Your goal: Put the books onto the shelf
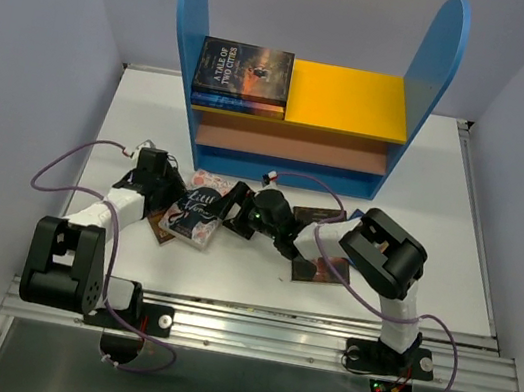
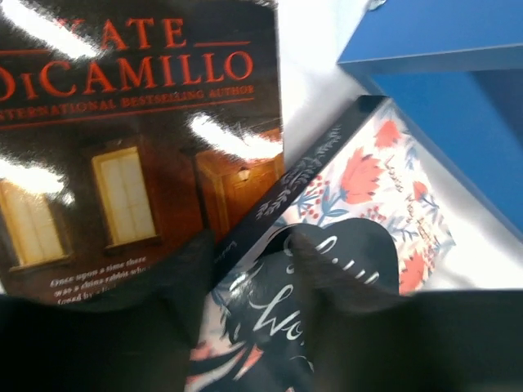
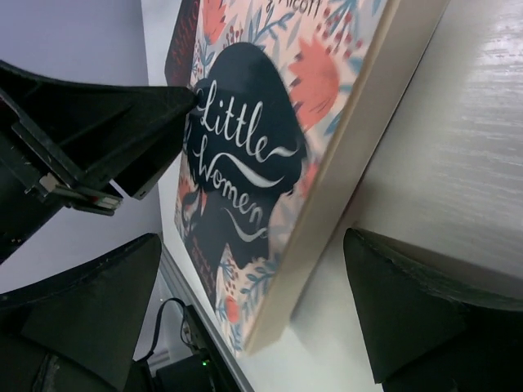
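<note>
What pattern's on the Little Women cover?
Little Women cover: coral flowers around dark silhouette; right wrist view.

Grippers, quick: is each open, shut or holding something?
Left gripper: jaws either side of the Little Women book; grip cannot be told.
Right gripper: open, holding nothing.

High fixed view from near edge, looking down across table (image 1: 441, 217) toward shelf (image 1: 345, 99), two wrist views very close on floral book (image 3: 245, 147) from opposite sides, book shared by all three
</note>
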Controlling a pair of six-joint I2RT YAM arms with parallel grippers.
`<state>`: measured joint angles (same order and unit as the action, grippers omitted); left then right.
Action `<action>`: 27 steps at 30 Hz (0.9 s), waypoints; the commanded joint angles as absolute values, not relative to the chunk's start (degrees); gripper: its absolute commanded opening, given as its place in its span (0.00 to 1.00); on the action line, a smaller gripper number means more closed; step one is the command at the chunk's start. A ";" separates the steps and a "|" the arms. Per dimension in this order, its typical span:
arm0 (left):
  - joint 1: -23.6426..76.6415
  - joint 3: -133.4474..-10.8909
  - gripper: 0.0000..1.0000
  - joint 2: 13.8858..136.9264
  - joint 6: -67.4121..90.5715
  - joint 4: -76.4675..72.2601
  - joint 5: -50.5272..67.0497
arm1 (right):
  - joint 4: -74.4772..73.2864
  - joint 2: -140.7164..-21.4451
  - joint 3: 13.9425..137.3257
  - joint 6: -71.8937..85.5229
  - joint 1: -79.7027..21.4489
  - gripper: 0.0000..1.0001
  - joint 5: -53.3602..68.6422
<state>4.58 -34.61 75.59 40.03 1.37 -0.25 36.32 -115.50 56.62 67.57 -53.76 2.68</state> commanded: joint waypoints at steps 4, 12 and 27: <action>4.48 -28.14 0.26 72.16 39.72 -3.42 8.87 | 32.35 -119.00 59.85 69.96 -54.32 1.00 1.14; 4.83 -23.91 0.20 70.58 41.13 -4.92 10.89 | 35.13 -118.30 59.94 67.50 -54.32 0.93 1.14; 8.88 -21.89 0.14 68.91 44.30 -7.56 14.68 | 55.27 -115.49 56.25 59.68 -54.32 0.01 8.08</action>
